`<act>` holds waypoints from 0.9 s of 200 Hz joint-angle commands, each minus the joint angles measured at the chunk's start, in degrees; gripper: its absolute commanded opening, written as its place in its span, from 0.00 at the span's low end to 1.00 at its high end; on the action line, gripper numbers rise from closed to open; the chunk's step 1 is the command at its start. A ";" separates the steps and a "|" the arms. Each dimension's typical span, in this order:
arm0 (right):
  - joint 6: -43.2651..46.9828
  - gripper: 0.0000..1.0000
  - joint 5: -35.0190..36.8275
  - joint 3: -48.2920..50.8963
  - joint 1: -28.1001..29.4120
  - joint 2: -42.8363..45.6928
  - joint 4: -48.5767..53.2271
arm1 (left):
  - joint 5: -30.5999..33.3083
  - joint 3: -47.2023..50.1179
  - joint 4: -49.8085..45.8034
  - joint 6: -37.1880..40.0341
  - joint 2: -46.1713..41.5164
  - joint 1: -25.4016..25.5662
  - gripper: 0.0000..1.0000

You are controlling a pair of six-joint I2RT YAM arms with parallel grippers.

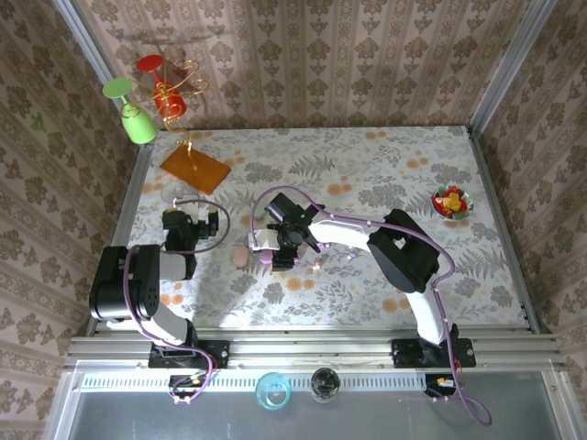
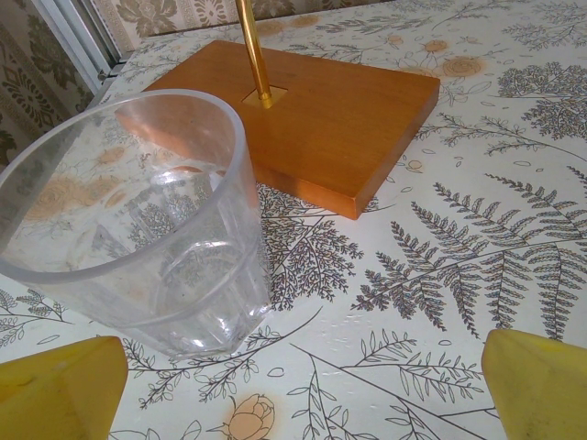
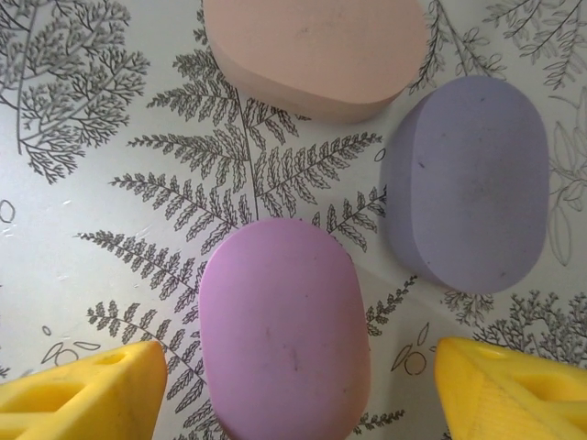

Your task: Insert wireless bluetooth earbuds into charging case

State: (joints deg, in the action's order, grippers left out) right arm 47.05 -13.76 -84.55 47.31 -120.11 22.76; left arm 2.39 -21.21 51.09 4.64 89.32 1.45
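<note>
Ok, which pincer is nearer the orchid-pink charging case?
Right. The right pincer straddles the orchid-pink charging case, one finger either side; the left pincer sits off to the left, facing a clear glass tumbler.

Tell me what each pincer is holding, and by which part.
Nothing is held. The left pincer is open and empty; the right pincer straddles the pinkish-purple case without touching it.

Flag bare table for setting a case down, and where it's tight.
Widest bare stretch: far centre of the table, between the wooden base and the bowl of sweets. Crowded: the peach case, lavender case and pink case packed close under the right gripper; the glass close by the wooden base.
</note>
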 commanded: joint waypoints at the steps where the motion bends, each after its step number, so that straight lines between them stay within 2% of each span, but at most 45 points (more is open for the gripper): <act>1: 1.80 0.73 1.08 -2.17 0.40 -2.04 4.01 | -0.51 -1.29 1.46 -0.87 -0.03 -0.24 1.00; 22: 1.82 0.69 1.29 -3.50 0.39 -3.31 4.73 | -0.48 -1.29 1.47 -0.87 -0.07 -0.27 1.00; 47: 2.32 0.54 2.14 -4.42 0.50 -4.33 5.45 | -0.49 -1.29 1.46 -0.86 -0.03 -0.24 1.00; 89: 3.01 0.39 2.40 -4.66 0.41 -4.27 6.33 | -0.49 -1.33 1.47 -0.95 -0.04 -0.28 1.00; 124: 2.33 0.37 2.06 -3.89 -0.23 -1.63 6.08 | -0.49 -1.21 1.56 -0.86 -0.07 -0.25 1.00; 160: -0.55 0.36 -1.47 -0.01 -3.14 5.52 3.58 | -0.06 0.32 4.24 -0.70 -0.37 -0.14 1.00; 171: -1.34 0.36 -2.31 1.17 -4.27 7.85 3.43 | 2.22 1.64 6.55 -0.99 -0.83 0.21 1.00; 180: -1.69 0.36 -2.65 2.35 -5.16 9.80 3.35 | 4.25 2.65 7.93 -1.21 -1.62 0.72 0.96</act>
State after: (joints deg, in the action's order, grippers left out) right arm 47.62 -13.96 -84.14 44.60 -117.49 26.92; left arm 2.92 -20.82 53.21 4.60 89.27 1.50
